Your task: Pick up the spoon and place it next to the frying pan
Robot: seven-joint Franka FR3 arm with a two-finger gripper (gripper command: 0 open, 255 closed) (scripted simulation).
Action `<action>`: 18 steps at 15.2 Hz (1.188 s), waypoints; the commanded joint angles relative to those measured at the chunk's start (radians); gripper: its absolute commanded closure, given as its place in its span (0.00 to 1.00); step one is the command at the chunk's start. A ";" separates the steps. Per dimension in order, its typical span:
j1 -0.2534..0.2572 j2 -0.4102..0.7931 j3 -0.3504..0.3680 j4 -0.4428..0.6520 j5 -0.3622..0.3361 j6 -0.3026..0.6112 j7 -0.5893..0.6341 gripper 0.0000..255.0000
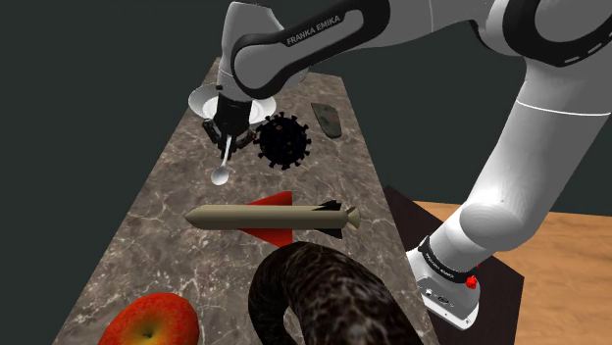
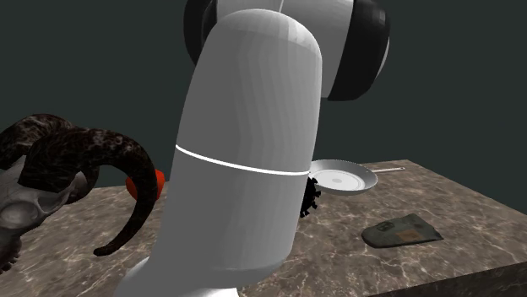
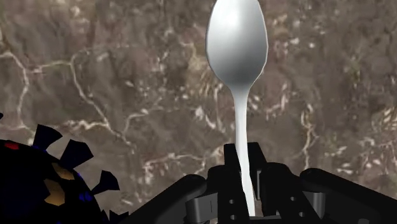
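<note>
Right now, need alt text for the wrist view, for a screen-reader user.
The black gripper is shut on the thin handle of a white spoon, whose bowl points away from it, with a brown marbled countertop behind. A black spiky ball with coloured flecks sits on the countertop beside the gripper.

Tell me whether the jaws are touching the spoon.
Touching. The wrist view shows the jaws shut on the thin handle of the spoon, with no gap on either side.

The arm (image 1: 549, 127) has glossy white, rounded links joined by dark grey bands, one with the lettering "FRANKA EMIKA" (image 1: 319, 31) in white. A small red button (image 1: 472, 281) marks its base (image 1: 443, 290). The gripper (image 1: 228, 140) is all black.
</note>
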 commanded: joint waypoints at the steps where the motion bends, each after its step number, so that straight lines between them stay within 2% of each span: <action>1: 0.000 0.003 -0.001 -0.002 -0.001 0.001 0.000 1.00; 4: 0.000 0.003 -0.001 -0.002 -0.001 0.001 0.000 1.00; 5: 0.000 0.002 -0.001 -0.002 -0.001 0.000 0.000 0.00; 10: 0.000 0.003 -0.001 -0.002 -0.001 0.001 0.000 0.00; 14: -0.032 -0.076 0.012 0.037 0.044 -0.110 -0.030 0.00; 18: -0.032 -0.076 0.012 0.037 0.044 -0.110 -0.030 0.00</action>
